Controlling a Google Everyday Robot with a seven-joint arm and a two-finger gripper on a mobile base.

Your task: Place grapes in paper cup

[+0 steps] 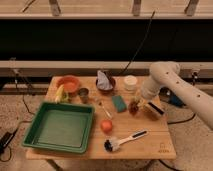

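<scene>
Grapes (134,106), one dark bunch, are pinched in the closed gripper (140,106), just right of the one green sponge (119,103) and near the single paper cup (130,81), not in it. The table (165,145) also carries one green tray (60,127), one orange fruit (106,125), one brush (125,140), one orange bowl (68,83), one banana (60,93) and one dark metal cup (83,93).

The end effector (138,101) grips the grapes (134,107) over the worktop (150,145); the paper cup (130,81) stands just behind.
</scene>
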